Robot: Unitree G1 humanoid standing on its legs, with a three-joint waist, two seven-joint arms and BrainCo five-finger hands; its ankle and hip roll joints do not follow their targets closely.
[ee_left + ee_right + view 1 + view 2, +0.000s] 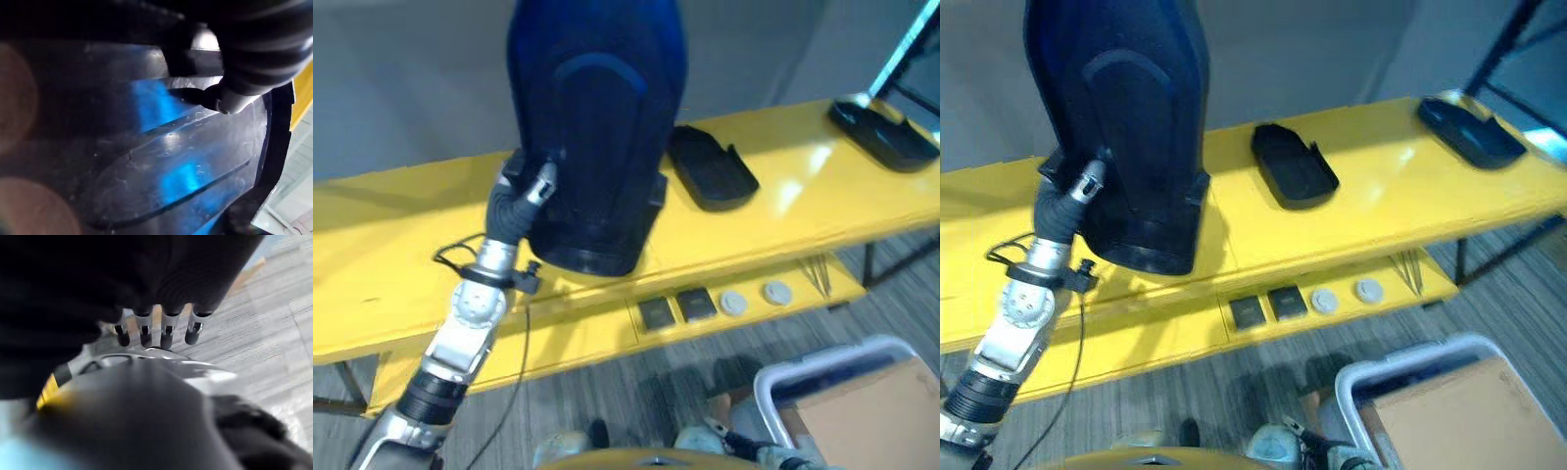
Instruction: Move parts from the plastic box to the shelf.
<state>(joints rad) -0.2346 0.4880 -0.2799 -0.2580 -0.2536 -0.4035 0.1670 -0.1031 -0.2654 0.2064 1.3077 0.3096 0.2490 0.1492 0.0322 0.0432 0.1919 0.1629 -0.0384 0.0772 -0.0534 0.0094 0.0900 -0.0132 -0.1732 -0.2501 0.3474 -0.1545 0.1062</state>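
While the left robot hand (530, 186) grips the big dark-blue molded part (597, 127) upright at upper centre above the yellow shelf (783, 211), placing looks underway; next: let go gently.

A dark blue, glossy part (597, 127) is held above the bright yellow shelf (401, 255). Two black trays (710, 166) (884, 130) lie further along. Below, the floor (862, 304) is grey-striped, the box (803, 377) pale grey with brown cardboard (871, 416) inside.
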